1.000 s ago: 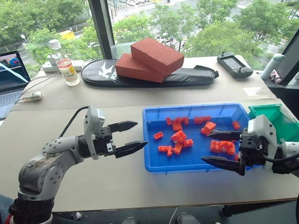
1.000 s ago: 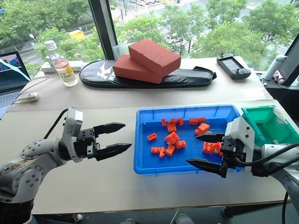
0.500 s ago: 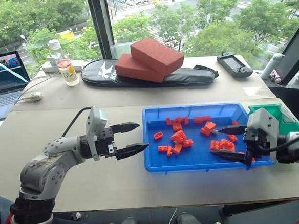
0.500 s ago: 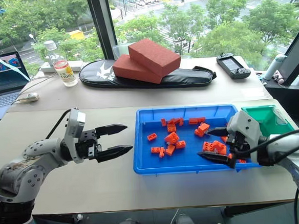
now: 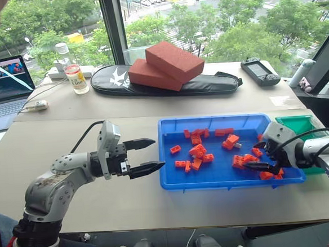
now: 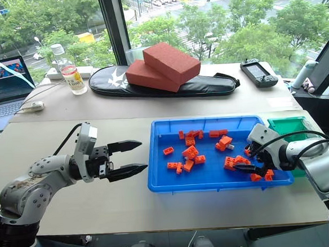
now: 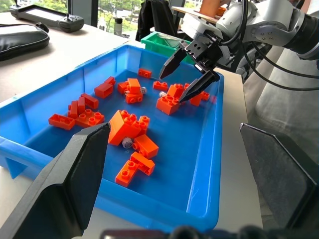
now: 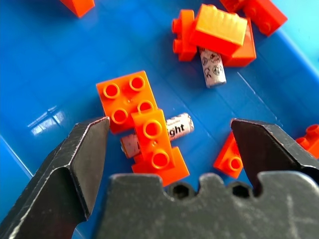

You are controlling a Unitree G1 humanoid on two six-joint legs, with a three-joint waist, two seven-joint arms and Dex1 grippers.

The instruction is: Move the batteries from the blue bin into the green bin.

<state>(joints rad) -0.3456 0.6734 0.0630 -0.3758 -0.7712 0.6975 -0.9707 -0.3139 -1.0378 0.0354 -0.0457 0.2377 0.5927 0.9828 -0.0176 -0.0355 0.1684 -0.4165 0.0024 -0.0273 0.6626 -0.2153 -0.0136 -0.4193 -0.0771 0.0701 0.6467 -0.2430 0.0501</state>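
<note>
Battery (image 8: 158, 132) under orange bricks (image 8: 149, 144) — between right gripper's (image 8: 169, 144) parted jaws, ungrasped.

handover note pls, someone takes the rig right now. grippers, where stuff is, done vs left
Left gripper: open, empty, hovering over the table beside the large shallow blue plastic bin.
Right gripper: open, empty, low inside the blue bin's right end, over a small silvery cylindrical battery half buried under orange studded toy bricks.
Second battery lies under another brick cluster nearby; a third sits mid-bin.
Small teal-green plastic bin: right of the blue bin; no battery visible inside.
Done: nothing visibly transferred. Left: grasp and move every battery.
</note>
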